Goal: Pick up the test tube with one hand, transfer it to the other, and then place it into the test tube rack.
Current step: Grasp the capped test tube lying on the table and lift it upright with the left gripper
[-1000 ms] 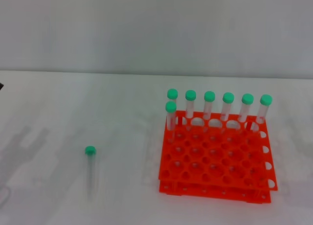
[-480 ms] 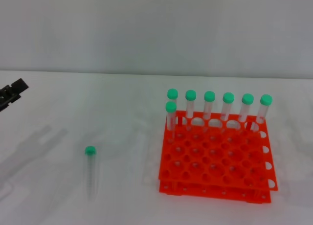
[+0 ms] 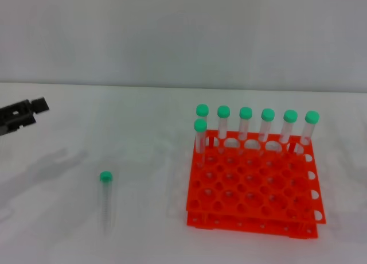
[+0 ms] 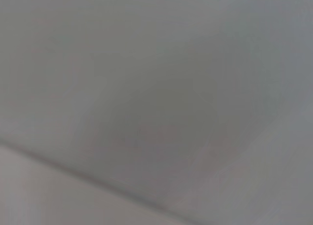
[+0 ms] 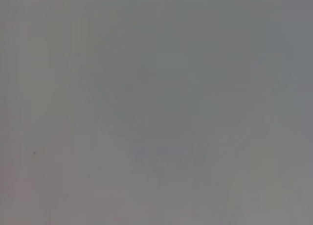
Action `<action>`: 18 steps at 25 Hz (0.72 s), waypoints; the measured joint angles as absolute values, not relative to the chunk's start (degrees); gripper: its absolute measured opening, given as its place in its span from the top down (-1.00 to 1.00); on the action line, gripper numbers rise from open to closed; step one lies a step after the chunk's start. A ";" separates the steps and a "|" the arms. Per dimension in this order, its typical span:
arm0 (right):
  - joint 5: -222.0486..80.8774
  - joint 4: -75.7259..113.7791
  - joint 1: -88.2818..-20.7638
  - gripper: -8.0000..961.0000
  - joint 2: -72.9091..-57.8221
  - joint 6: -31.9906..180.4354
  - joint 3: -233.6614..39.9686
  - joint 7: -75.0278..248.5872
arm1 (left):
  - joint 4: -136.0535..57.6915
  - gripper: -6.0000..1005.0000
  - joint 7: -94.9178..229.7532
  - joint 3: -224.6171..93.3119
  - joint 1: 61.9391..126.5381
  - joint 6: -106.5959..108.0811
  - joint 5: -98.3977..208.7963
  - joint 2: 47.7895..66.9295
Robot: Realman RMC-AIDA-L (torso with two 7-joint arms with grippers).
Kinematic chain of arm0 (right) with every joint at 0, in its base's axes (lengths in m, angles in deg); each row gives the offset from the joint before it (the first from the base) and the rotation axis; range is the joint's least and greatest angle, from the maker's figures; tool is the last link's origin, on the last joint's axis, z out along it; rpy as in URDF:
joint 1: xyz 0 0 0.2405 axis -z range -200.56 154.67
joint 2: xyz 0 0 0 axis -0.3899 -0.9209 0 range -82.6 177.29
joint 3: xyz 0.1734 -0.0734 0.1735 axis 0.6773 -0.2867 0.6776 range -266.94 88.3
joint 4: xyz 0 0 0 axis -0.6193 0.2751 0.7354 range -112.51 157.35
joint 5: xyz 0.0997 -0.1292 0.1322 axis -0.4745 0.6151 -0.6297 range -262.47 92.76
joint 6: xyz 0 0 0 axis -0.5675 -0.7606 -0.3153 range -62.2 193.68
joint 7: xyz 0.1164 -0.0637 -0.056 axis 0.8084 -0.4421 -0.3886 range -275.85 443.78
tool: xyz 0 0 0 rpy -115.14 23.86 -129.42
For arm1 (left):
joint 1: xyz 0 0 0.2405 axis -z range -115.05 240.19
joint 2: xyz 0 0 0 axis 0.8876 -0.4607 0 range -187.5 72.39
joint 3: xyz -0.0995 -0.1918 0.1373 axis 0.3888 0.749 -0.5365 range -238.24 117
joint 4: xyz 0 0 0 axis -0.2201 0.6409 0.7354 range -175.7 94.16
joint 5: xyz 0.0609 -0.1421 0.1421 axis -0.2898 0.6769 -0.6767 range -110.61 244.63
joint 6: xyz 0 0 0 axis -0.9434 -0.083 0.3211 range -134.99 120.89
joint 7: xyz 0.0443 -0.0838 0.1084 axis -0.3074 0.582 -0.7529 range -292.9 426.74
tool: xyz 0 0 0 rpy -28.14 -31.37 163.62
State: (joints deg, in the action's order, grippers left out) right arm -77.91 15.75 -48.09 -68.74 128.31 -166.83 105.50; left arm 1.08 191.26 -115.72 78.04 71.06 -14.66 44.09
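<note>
While test tube (image 3: 105,190) lies flat, left gripper (image 3: 26,113) aloft

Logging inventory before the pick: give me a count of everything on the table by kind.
Test tubes standing in the test tube rack: 7
Loose test tube lying on the table: 1
Orange racks: 1
Total: 9
The left gripper is at the table's left edge.

L gripper (image 3: 35,107) farther in — (from left)

text: none readable | labels: none | numbers: none
</note>
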 joint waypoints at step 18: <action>-77.91 15.65 -48.26 -0.78 -68.84 128.11 -166.83 105.50 | 10.04 -0.72 226.82 -110.64 94.57 81.50 -57.13 40.13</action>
